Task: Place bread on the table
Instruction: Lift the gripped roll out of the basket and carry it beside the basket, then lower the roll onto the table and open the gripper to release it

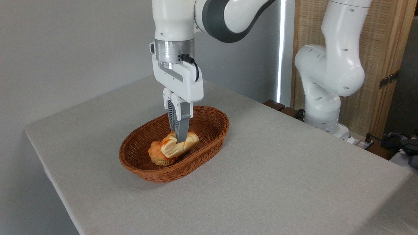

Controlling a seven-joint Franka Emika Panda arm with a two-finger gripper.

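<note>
Brown wicker makes up the oval basket (209,125) that sits near the middle of the table (277,176), whose light grey-beige cloth covers the whole top. Inside the basket lies the bread (184,141), a pale yellow braided loaf with toasted golden patches, its right end tilted up toward the far wall of the basket and its left end resting on the round orange bun (157,153) beside it. The white arm (183,19) reaches straight down from above, and the gripper (180,138) has its grey ribbed fingers (183,125) lowered into the basket, closed on the loaf at about its middle (the front finger hides the one behind it, so the exact contact on the far side cannot be made out). The loaf is still within the basket's rim, not on the cloth. At the right the arm's base (323,111) stands just past the table's far edge, in front of a wooden screen (385,52).
</note>
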